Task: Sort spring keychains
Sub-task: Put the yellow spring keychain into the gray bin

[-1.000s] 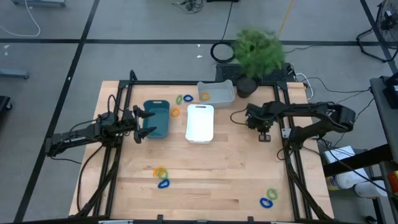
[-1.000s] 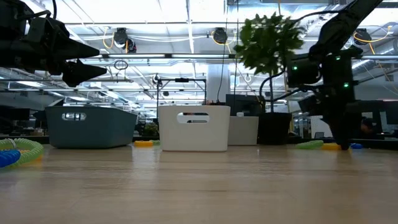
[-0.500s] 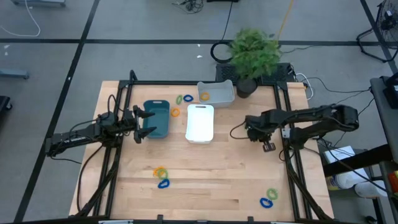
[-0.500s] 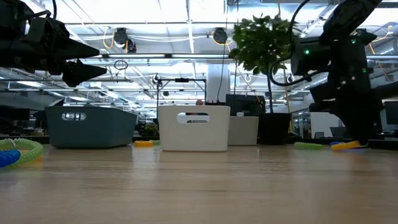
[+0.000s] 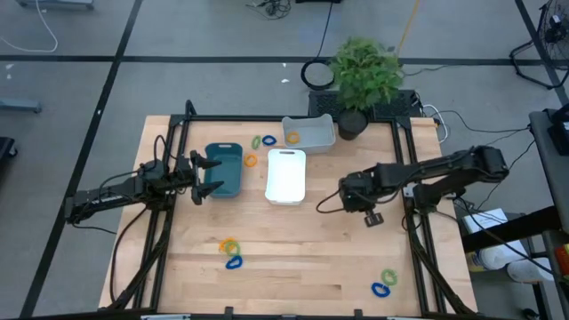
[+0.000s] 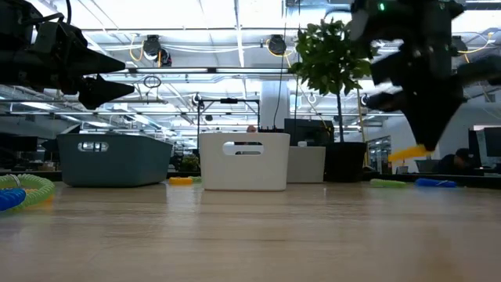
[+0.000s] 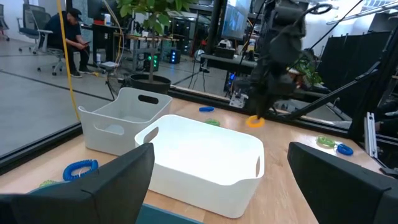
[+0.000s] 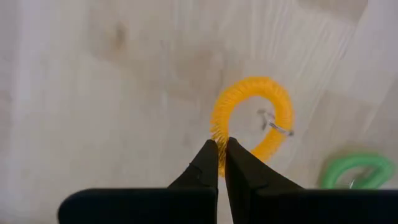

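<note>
Right of the white rectangular plastic bin (image 5: 286,175), over bare wood, the right gripper (image 8: 221,157) hangs with its jaws pinched together on the rim of an orange-yellow coiled plastic spring keychain (image 8: 254,122); the low view shows that loop (image 6: 407,153) lifted clear of the pale wooden worktop (image 5: 302,258). Left of the white bin sits a teal plastic bin (image 5: 224,169), and the left gripper (image 5: 201,178) waits just beyond its outer side with jaws spread wide and nothing between them. Behind the white bin stands a light grey plastic bin (image 5: 309,132) with one orange-yellow loop (image 5: 292,137) inside. Between that grey bin and the teal one lie a green loop (image 5: 256,141), a blue loop (image 5: 268,140) and an orange loop (image 5: 251,161). Towards the front edge, well apart from the white bin, a small cluster of orange, green and blue loops (image 5: 230,252) lies on the left, and a green and blue pair (image 5: 385,284) lies at the front right corner.
</note>
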Controlling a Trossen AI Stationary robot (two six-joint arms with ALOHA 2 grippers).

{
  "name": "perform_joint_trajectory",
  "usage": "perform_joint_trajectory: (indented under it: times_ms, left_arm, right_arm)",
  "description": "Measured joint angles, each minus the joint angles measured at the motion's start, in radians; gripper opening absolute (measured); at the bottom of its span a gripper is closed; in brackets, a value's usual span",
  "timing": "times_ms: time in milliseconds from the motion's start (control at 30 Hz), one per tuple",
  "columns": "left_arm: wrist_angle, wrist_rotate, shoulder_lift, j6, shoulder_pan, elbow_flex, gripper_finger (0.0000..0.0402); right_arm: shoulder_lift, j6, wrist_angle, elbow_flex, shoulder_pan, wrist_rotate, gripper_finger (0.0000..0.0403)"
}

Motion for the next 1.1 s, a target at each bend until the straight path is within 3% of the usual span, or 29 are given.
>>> perform_joint_trajectory:
  times_ms: [667, 833, 1100]
  left_arm:
    - [0.000, 0.000, 0.000, 0.000, 0.000, 0.000, 0.0379]
    - [0.000, 0.000, 0.000, 0.000, 0.000, 0.000, 0.0379]
    - [0.000, 0.000, 0.000, 0.000, 0.000, 0.000, 0.0379]
  right_arm:
    - [0.316, 0.458, -0.114, 0.540, 0.200, -0.001, 0.0000]
    - [0.411, 0.463, -0.106, 0.660, 0.231, 0.000, 0.0000]
    - [0.565, 0.240, -0.113, 0.876, 0.199, 0.006, 0.0000]
